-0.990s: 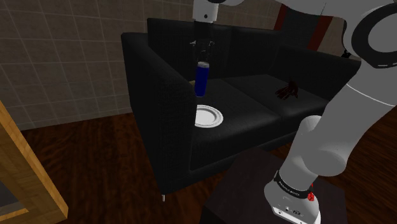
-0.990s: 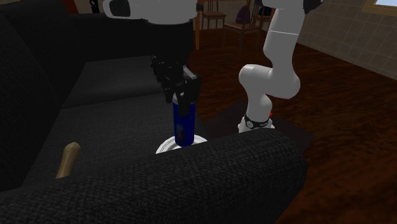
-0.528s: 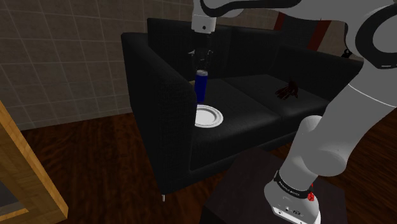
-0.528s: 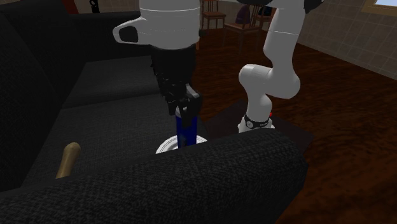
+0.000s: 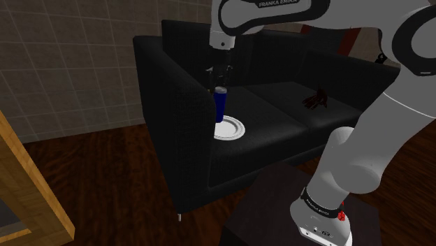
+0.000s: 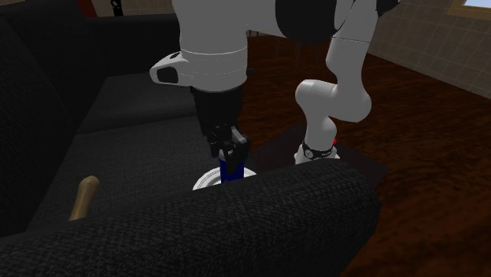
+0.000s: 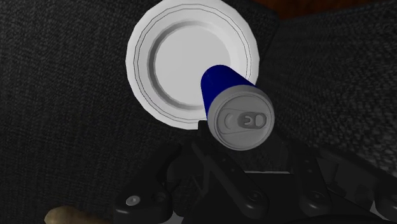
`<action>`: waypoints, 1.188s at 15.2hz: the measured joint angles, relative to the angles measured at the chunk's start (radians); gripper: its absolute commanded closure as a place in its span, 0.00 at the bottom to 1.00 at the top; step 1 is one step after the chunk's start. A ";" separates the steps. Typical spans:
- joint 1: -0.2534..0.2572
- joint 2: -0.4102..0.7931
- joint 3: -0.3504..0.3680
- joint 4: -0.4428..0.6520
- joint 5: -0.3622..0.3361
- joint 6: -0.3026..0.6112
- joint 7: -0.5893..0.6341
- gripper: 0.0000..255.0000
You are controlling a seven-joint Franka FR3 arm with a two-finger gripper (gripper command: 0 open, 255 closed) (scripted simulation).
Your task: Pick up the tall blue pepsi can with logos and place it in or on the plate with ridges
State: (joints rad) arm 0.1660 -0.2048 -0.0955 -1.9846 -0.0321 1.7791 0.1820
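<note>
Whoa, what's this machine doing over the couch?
A white robot arm holds a tall blue can upright in its black end effector, gripping it near the top. The can hangs low over the edge of a white ridged plate lying on the black sofa seat. Whether it touches the plate is unclear.

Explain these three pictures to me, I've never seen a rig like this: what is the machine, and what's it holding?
It is a white robot arm standing on a box beside a black sofa. One picture looks over its shoulder, one faces it across the sofa, and one comes from a camera on its hand. On the seat lie a white plate with a ridged rim, a dark brownish object and a tan stick-like thing. The black jaws are shut on the top of a tall blue can, upright at the plate's edge; whether it touches the plate I cannot tell.
</note>
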 measured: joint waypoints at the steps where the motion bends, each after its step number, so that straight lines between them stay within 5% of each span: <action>1: 0.000 0.000 0.000 -0.015 0.000 0.015 0.001 1.00; 14: -0.001 0.008 -0.001 -0.100 0.000 0.108 0.002 1.00; 15: -0.001 0.008 -0.001 -0.100 0.000 0.108 0.002 0.00; 18: -0.003 0.008 -0.005 -0.103 -0.003 0.106 0.001 0.00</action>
State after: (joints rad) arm 0.1628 -0.1964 -0.1002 -2.0875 -0.0353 1.8851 0.1835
